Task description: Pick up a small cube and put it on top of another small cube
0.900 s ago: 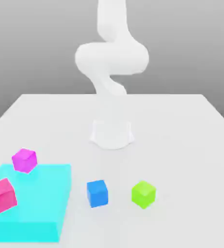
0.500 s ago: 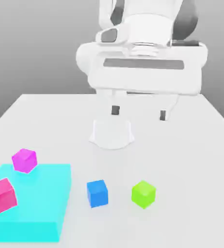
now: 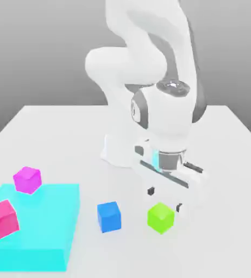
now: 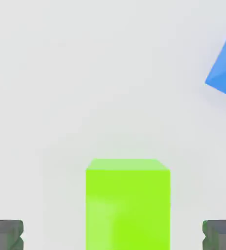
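Your gripper (image 3: 164, 198) hangs just above and slightly behind the green cube (image 3: 161, 218), with its jaws wide apart and nothing between them. The green cube sits on the table (image 3: 225, 163), near the blue cube (image 3: 109, 216), on that cube's side away from the cyan slab (image 3: 35, 228). In the hand view, the green cube (image 4: 128, 202) lies between the two fingertips (image 4: 5, 233), but not exactly in the middle. I think you should first center the fingers around the green cube, then go down straight until the pads are beside its side faces. Close only then, so the green cube is not pushed toward the blue cube.
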